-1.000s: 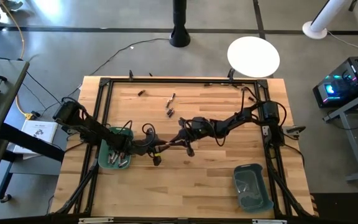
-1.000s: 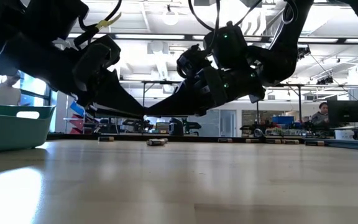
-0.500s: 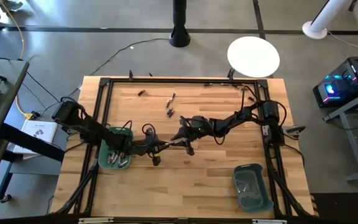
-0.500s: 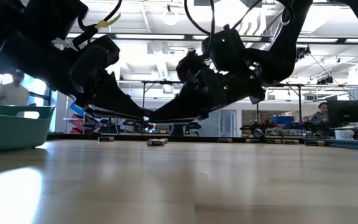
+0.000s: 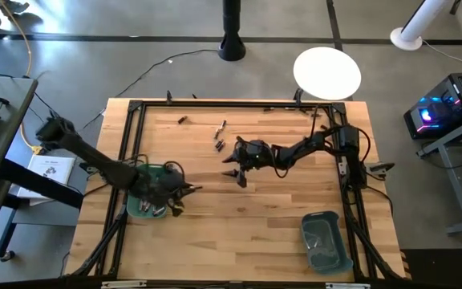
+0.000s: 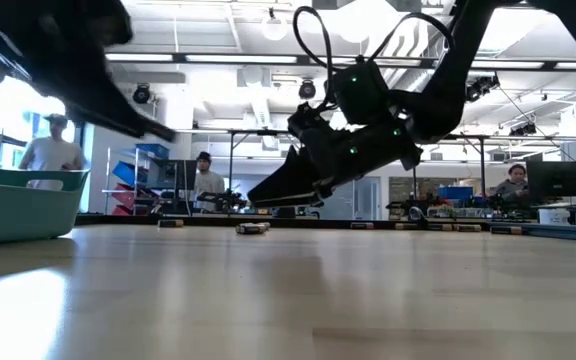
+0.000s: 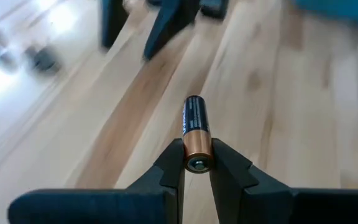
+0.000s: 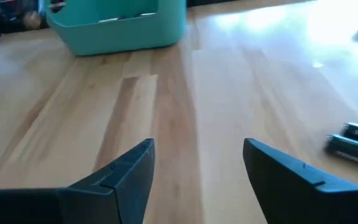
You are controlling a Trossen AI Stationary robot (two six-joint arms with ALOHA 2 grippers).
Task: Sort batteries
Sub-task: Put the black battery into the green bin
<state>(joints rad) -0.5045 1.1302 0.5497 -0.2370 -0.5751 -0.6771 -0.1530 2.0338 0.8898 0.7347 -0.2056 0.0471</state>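
- The teal plastic bin at the table's left edge [image 5: 137, 197] serves as the landmark; several small cylindrical batteries already lie inside it.
- The left gripper [image 5: 176, 195] hovers just beside that bin's right rim, toward the table's middle. Its dark fingers are pinched narrow on a copper-and-black cylindrical battery [image 7: 195, 132], held by its copper end with the black end pointing forward, as the left wrist view shows.
- Step in hand, as I judge it: carrying this battery to the left bin. The next move calls for bringing the gripper over the bin's open top, clearing the rim, and only then letting go, so the battery does not roll out onto the wood.
- Farther right of the bin, near the table's centre, the right gripper [image 5: 234, 166] hangs above the light wooden tabletop [image 5: 279, 217] with its fingers spread wide and nothing between them.
- Two dark loose batteries [image 8: 355, 142] lie side by side on the wood near that gripper, likely its next pick; a few more batteries [image 5: 220, 141] lie beyond it, toward the table's far edge.
- Far right of the bin, near the table's front right corner, stands a second teal plastic bin [image 5: 326, 240].
- Room for moving: bare wood stretches between the two bins, and the two arms are well apart. The black metal frame [image 5: 135, 107] borders the table, and the left bin sits close against it.
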